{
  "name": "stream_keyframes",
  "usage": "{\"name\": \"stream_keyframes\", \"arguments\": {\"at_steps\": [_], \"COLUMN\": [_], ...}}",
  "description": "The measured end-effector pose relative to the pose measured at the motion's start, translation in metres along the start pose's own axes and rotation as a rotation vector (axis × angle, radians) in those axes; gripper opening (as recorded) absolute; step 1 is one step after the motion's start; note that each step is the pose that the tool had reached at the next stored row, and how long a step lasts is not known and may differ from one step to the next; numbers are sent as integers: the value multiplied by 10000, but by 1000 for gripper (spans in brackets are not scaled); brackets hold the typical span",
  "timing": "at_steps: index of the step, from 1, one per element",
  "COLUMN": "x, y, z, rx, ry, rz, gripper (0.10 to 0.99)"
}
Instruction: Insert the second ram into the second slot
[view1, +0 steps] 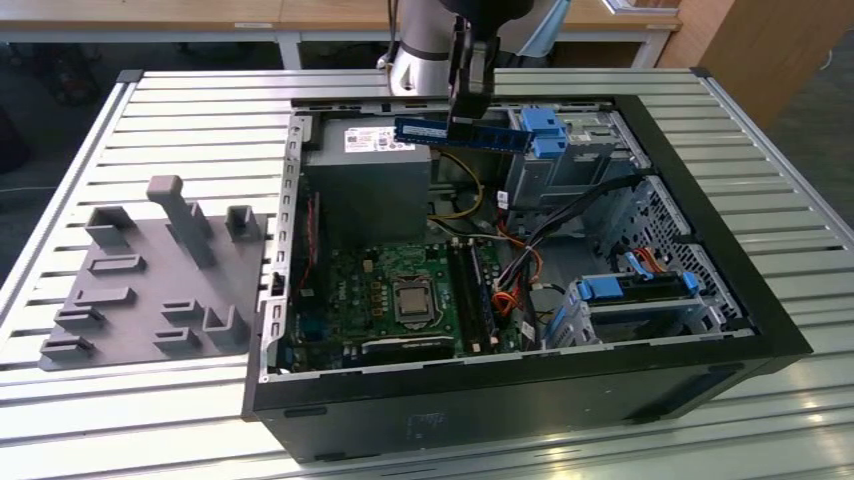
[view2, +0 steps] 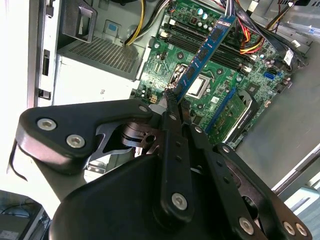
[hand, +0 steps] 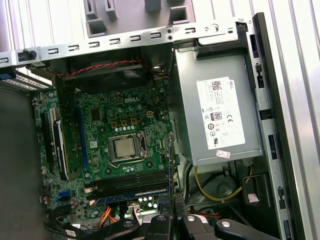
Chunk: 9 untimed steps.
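Gripper (view2: 175, 97) up close, pinched narrow on the second ram (view2: 207, 52), gripping its upper long edge near the middle. Exterior view, left to right: grey fixture plate (view1: 147, 270), then open PC case (view1: 534, 365), stick hanging level over the power supply (view1: 360, 190) at the far end, well apart from the DIMM slots (view1: 470, 285). Probably light, stiff, thin, brittle; best held by bare board edges, off the chips and contacts

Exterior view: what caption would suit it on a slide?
Robot fingers hold a blue ram above an open computer case on a slatted table.
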<state>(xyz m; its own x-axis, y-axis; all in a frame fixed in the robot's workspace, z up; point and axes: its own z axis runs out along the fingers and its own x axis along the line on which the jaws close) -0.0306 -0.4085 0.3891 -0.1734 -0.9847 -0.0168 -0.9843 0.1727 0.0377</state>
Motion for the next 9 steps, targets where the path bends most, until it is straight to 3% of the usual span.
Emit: {"name": "stream_keyframes", "arguments": {"at_steps": [9], "x": [0], "y": [0], "z": [0], "rx": [1], "ry": [-2], "rz": [56], "gripper": [137]}}
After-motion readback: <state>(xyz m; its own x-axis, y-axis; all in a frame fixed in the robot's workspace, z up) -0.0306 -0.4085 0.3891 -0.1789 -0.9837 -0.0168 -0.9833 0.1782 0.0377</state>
